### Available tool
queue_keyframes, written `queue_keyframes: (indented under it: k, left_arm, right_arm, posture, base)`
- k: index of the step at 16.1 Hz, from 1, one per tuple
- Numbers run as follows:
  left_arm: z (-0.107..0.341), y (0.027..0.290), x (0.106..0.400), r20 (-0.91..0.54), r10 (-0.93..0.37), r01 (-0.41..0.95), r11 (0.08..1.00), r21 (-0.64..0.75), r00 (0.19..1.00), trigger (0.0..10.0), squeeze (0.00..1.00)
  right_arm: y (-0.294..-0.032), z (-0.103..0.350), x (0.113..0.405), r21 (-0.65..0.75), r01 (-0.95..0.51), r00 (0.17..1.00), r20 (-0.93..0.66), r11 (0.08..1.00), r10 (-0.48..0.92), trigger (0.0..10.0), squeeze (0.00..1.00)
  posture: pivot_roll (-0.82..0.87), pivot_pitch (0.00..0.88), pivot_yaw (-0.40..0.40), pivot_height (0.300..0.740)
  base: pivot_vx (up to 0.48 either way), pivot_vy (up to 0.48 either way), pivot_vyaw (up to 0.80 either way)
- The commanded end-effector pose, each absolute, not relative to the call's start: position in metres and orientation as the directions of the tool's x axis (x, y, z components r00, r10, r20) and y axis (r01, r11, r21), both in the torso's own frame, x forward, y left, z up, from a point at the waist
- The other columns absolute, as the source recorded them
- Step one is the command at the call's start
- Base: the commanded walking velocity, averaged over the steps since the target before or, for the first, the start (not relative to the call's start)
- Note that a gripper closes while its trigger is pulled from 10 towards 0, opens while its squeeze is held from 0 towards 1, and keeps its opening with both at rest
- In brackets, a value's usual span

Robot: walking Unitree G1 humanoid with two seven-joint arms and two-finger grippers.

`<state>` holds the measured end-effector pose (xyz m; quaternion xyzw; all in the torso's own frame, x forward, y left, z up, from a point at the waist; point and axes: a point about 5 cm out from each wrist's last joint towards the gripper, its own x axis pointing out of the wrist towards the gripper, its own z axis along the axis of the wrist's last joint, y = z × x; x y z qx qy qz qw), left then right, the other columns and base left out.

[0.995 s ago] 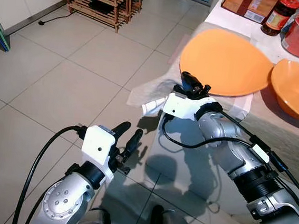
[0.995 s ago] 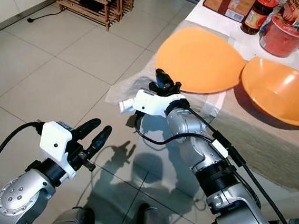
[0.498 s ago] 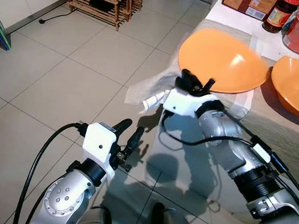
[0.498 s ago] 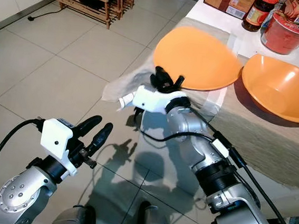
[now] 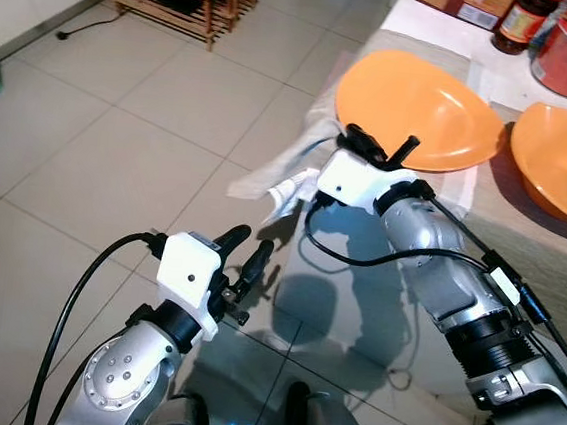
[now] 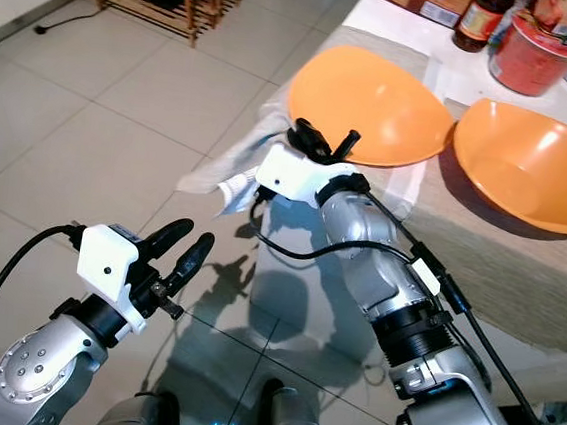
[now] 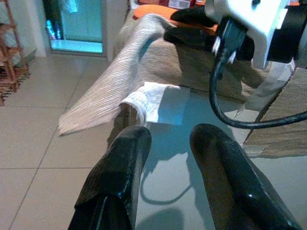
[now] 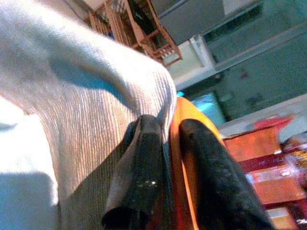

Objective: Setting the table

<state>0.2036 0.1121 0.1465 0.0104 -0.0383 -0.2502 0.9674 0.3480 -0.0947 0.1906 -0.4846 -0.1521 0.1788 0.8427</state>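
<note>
At the worktop's [image 5: 541, 247] near edge, the right pincer [image 5: 380, 147] grips the rim of an orange plate [image 5: 419, 110], one finger above and one below, nearly closed on it. The plate lies on a beige ribbed cloth [image 8: 81, 120], just beside an orange bowl [image 6: 529, 166]. Below, over the tiled floor [image 5: 100, 135], the left pincer [image 5: 244, 254] hangs with its fingers parted, holding nothing.

Orange plate [image 5: 414, 110], orange bowl [image 5: 561, 164], beige ribbed cloth [image 7: 115, 86], red tub [image 6: 534, 58].
</note>
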Motion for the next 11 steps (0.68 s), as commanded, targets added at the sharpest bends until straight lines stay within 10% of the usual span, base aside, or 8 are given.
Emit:
queue_keyframes:
  k: [1, 9, 10, 11]
  left_arm:
    - [0.146, 0.11, 0.201, 0.063, -0.494, 0.492, 0.87, 0.044, 0.867, 10.0, 0.0]
    - [0.151, 0.118, 0.201, 0.071, -0.489, 0.487, 0.872, 0.042, 0.869, 10.0, 0.0]
    - [0.153, 0.12, 0.202, 0.079, -0.48, 0.48, 0.877, 0.031, 0.873, 10.0, 0.0]
    - [0.155, 0.126, 0.203, 0.096, -0.457, 0.458, 0.889, 0.01, 0.884, 10.0, 0.0]
  right_arm:
    - [-0.091, 0.187, 0.343, -0.854, -0.2, 0.868, 0.072, 0.48, 0.491, 10.0, 1.0]
    - [-0.087, 0.207, 0.318, -0.636, -0.369, 0.752, 0.224, 0.677, 0.62, 10.0, 1.0]
    - [-0.087, 0.212, 0.311, -0.403, -0.51, 0.735, 0.255, 0.76, 0.628, 10.0, 0.96]
    - [-0.084, 0.22, 0.299, -0.06, -0.682, 0.677, 0.326, 0.729, 0.66, 10.0, 0.6]
  posture:
    - [-0.02, 0.2, -0.038, 0.74]
    - [-0.02, 0.207, -0.025, 0.74]
    - [-0.02, 0.207, -0.021, 0.74]
    - [-0.02, 0.207, -0.018, 0.74]
  base:
    - [0.0, 0.0, 0.0]
    - [0.0, 0.0, 0.0]
    - [0.0, 0.0, 0.0]
    - [0.0, 0.0, 0.0]
